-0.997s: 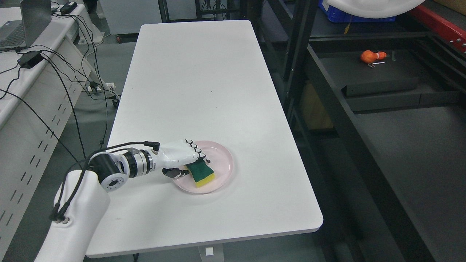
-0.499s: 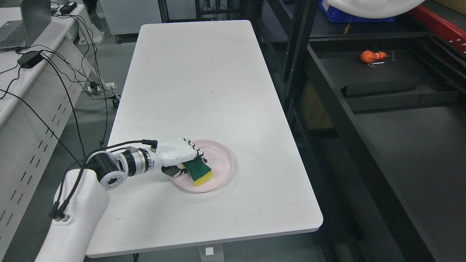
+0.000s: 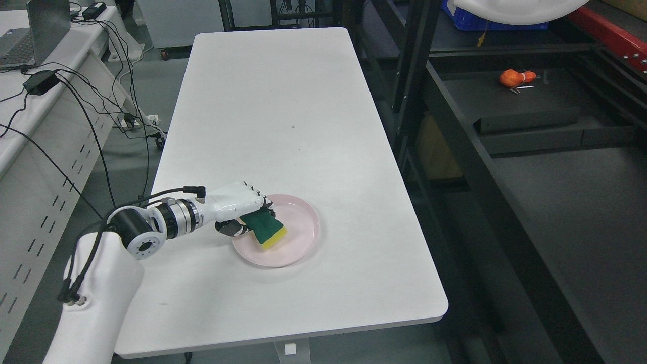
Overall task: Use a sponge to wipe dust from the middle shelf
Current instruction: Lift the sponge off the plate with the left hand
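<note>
Down at the lower left, the left hand reaches in over the left edge of the pink plate, its fingers curled over the top of the sponge and the thumb under it, so the sponge is pinched between them. That sponge shows a dark green face upward and a yellow layer at its outer end, and it tilts, the yellow end lowest over the plate; whether that end touches the plate cannot be told. Its plate sits on the white surface, toward the near end and left of the middle. Off to the right stands a dark shelf unit, well apart from the hand, with a small orange object lying on a far shelf board. Cables hang down the side of a desk at the left
</note>
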### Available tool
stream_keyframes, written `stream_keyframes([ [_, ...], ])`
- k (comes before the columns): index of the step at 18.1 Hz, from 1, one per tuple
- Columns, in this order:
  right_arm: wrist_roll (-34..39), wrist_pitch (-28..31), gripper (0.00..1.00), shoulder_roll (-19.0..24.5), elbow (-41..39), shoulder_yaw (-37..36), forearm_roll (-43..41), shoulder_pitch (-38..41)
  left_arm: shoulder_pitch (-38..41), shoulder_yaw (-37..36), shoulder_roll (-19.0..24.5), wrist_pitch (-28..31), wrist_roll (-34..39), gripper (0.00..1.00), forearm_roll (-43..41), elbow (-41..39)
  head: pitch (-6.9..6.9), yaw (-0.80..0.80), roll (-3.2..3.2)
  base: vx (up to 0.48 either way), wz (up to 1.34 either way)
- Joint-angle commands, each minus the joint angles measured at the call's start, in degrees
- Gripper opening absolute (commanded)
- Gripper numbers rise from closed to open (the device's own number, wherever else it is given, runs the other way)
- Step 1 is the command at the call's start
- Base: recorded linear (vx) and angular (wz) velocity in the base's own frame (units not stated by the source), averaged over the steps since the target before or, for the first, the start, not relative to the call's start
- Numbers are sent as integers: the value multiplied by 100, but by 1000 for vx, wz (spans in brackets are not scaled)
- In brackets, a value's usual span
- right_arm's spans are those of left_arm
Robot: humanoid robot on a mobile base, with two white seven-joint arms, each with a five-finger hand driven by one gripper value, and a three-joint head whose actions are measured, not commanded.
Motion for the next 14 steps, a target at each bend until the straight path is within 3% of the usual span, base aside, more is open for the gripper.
stream_keyframes([
  [1, -1, 414, 100, -100, -100, 0, 0, 3, -22, 543, -40, -4, 13, 23, 10, 34, 0, 0, 0, 0, 0],
  [6, -1, 414, 100, -100, -100, 0, 0, 3, -321, 729, -119, -4, 22, 12, 632, -500, 0, 0, 0, 0, 0],
  [10, -1, 414, 100, -100, -100, 0, 0, 3, -339, 746, -101, -4, 22, 12, 1100, -1519, 0, 0, 0, -33, -10],
  [14, -1, 414, 100, -100, -100, 0, 0, -5, -365, 1008, -215, -4, 22, 14, 1214, -1899, 0, 0, 0, -58, -112],
])
